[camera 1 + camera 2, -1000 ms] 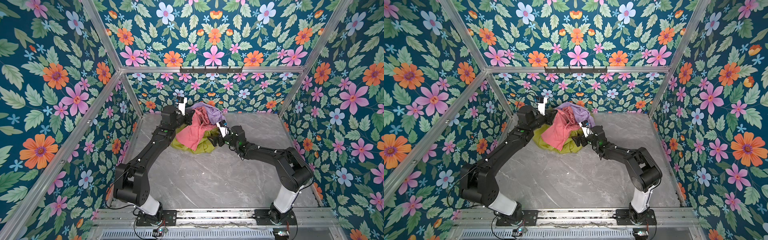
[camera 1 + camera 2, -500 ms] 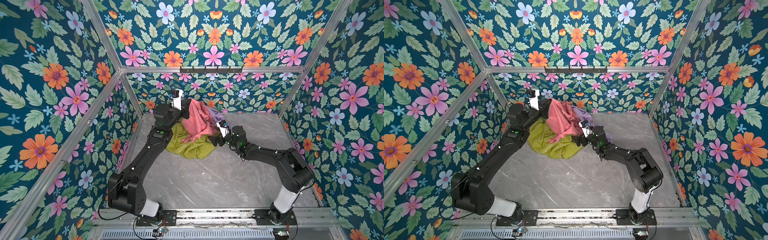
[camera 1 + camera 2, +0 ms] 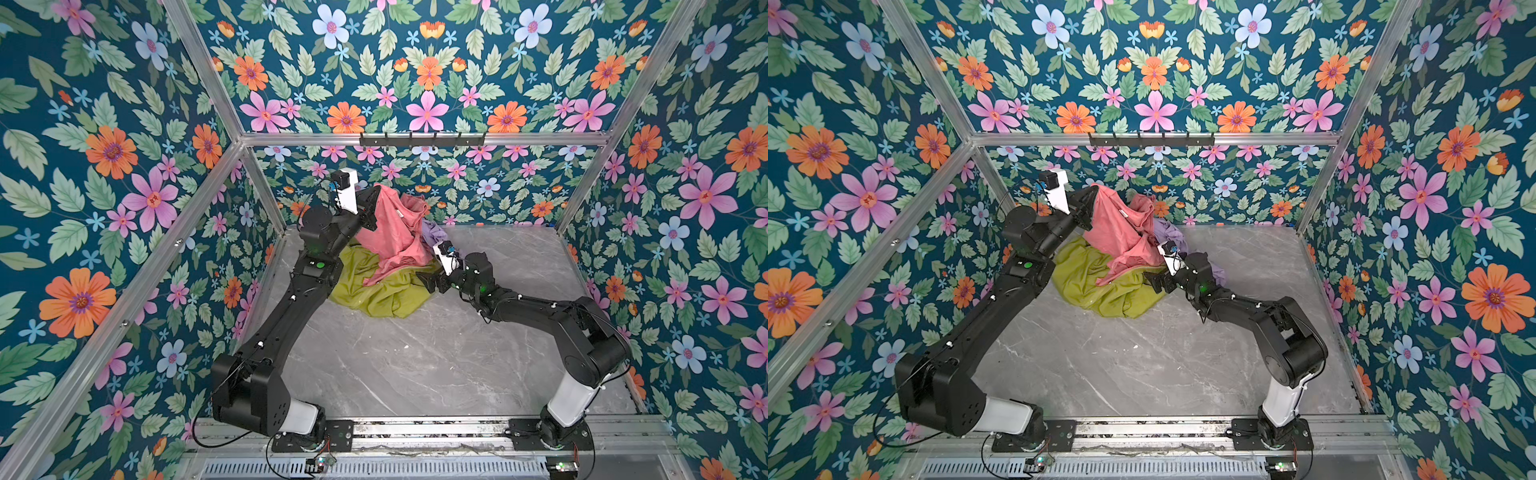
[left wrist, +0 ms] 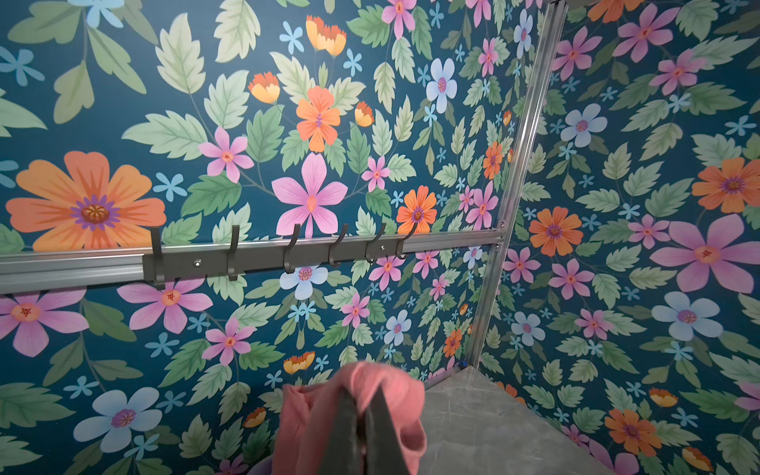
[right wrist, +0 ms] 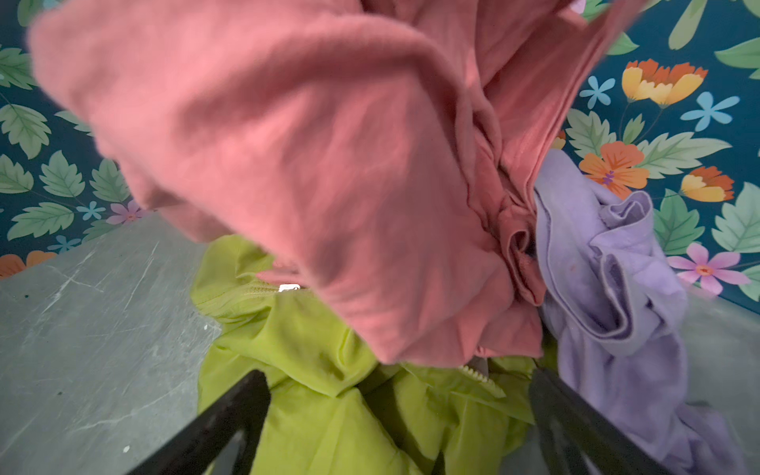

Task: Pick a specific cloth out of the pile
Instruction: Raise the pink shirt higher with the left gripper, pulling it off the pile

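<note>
Salmon-pink cloth (image 3: 390, 232) has risen toward eleven o'clock, clamped in the left gripper (image 4: 362, 407), peeling off the pile (image 3: 374, 291) (its hem still trails there); right gripper (image 5: 395, 395) gapes empty.

The cloth (image 3: 390, 232) is salmon-pink; the pile (image 3: 376, 293) shows olive-green and lilac.

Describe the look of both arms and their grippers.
The left arm and right arm are matte black with rounded joint housings and a white segment just above the base. Each has a white camera block at the wrist, a small green light and thin black cables. The left gripper and right gripper have dark, flat, tapering fingers.
</note>
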Motion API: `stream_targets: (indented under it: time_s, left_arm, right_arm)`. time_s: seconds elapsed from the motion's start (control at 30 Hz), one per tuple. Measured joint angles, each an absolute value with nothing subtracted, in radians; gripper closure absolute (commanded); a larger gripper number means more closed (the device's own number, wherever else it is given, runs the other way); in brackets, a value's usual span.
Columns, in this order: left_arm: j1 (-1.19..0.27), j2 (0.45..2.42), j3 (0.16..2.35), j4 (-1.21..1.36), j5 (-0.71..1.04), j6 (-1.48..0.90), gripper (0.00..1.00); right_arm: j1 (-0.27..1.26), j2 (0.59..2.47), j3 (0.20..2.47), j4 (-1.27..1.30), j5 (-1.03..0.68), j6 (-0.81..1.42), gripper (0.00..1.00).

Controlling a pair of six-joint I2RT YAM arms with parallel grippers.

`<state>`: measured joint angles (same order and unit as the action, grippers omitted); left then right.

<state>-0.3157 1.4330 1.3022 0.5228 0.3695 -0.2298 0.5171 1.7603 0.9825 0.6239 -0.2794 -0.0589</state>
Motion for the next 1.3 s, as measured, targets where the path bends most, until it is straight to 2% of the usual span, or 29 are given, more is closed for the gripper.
stream_targets:
  time_s: [0.9,1.3]
  left_arm:
    - [-0.315,1.393,1.347,0.548,0.294,-0.283,1.0]
    - [-0.315,1.388,1.388,0.538,0.429,-0.25,1.0]
  right_arm:
    - [0.517,1.725,0.962,0.645,-0.283,-0.079,0.01]
    - [0.516,1.686,0.956,0.685,-0.35,-0.237,0.01]
